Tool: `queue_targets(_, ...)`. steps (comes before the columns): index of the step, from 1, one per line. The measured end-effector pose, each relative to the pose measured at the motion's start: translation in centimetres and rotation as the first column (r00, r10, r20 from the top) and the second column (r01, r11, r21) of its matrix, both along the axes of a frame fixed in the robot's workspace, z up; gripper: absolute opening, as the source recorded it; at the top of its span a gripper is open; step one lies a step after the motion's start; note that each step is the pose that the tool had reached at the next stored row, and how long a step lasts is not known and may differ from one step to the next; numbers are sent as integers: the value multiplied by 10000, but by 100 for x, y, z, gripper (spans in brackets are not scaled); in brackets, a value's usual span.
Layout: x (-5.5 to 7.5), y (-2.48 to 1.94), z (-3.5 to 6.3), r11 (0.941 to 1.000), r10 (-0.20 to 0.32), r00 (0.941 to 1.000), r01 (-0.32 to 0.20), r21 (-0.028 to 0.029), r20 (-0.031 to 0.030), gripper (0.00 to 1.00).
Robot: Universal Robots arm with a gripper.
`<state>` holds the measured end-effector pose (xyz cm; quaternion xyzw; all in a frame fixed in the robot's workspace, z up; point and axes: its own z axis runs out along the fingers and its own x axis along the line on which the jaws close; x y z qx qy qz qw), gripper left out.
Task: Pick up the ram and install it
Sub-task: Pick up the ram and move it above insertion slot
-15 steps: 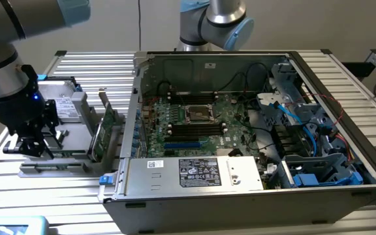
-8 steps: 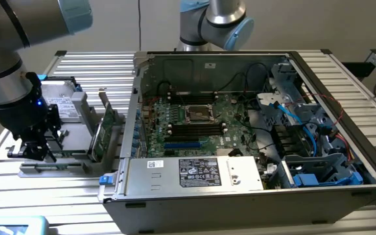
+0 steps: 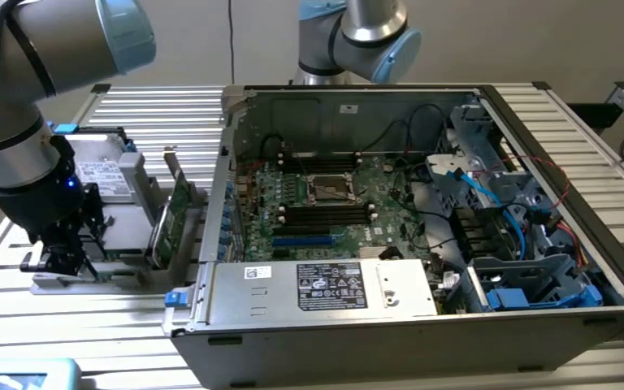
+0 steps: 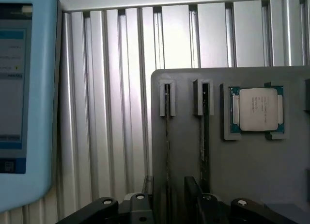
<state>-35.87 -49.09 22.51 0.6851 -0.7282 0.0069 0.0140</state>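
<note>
Ram (image 4: 168, 136) in holder (image 4: 252, 170), processor (image 4: 256, 109) beside, screen (image 4: 19, 88) near

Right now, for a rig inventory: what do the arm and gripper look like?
The arm is silver-grey tubing with pale blue joint caps. A black cable runs along it, and a small blue light glows near the wrist. The gripper is black, with blocky dark fingers and silver screw heads.

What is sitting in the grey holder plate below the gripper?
The grey holder plate holds two ram sticks standing on edge in slots, and a processor chip in a square recess. The open gripper covers the sticks' near ends; their faces cannot be seen.
</note>
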Motion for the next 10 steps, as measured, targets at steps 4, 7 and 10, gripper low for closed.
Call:
queue_targets(4, -1, 1, -65, 10000, 52, 10000, -52, 1, 1, 38)
queue_targets(7, -2, 1, -104, 10000, 64, 10000, -64, 1, 1, 38)
queue_targets(10, -2, 1, -130, 10000, 67, 10000, -67, 1, 1, 38)
